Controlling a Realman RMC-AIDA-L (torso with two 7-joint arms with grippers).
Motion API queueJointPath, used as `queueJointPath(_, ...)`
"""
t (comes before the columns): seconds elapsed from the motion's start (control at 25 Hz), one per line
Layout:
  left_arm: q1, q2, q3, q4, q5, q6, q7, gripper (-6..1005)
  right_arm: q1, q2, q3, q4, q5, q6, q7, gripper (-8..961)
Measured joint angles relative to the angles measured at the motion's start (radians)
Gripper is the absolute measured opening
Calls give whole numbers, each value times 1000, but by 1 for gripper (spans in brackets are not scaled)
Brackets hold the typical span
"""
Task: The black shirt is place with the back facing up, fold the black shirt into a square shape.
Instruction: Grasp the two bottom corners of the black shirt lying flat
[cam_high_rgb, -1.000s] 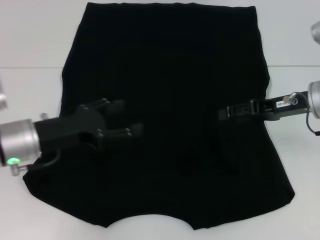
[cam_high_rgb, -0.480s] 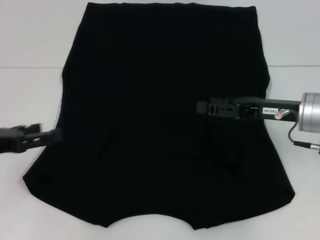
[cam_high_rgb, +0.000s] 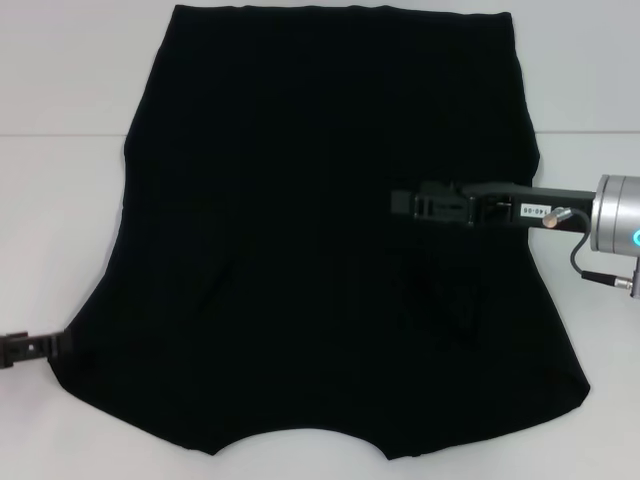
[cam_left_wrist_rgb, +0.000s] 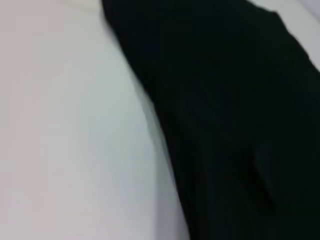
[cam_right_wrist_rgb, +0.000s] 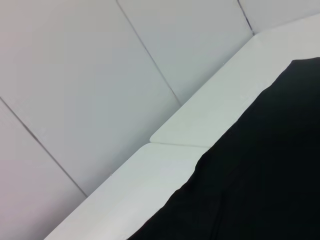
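The large plain matte-black fabric shirt (cam_high_rgb: 330, 230) lies spread on the white table (cam_high_rgb: 60, 190), sleeves apparently tucked in but no square formed; right gripper (cam_high_rgb: 405, 203) extends over its right half, left gripper (cam_high_rgb: 20, 347) sits beside its near-left corner, both grippers open.

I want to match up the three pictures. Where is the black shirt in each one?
Head view: the shirt lies spread flat over most of the white table, filling the middle.
Left wrist view: the shirt fills one side, its edge running slantwise against the table.
Right wrist view: the shirt fills a corner, below the table's edge.
Shared landmark: the shirt's edge against the white table.
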Motion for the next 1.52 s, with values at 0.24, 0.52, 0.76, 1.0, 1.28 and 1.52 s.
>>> queueJointPath(0.24, -24, 3, 11, -67, 36, -44, -4, 869, 2, -7, 0, -3, 16, -7, 0, 821)
queueJointPath(0.52, -43, 5, 32, -84, 40, -61, -1, 867, 2, -9, 2, -5, 19, -10, 0, 817)
queueJointPath(0.76, -42, 10, 34, -91, 65, -77, -13, 793, -2, -10, 10, -5, 21, -14, 0, 814)
queueJointPath(1.0, -39, 9, 31, -92, 67, -83, -8, 569, -3, -11, 14, -6, 21, -29, -1, 811)
queueJointPath(1.28, -42, 7, 33, -98, 58, -99, 1, 191, -24, -36, 11, -1, 13, -31, 48, 807)
queueJointPath(1.52, -44, 3, 28, -98, 48, -91, 3, 82, -75, -86, 4, -9, -69, -72, 149, 803)
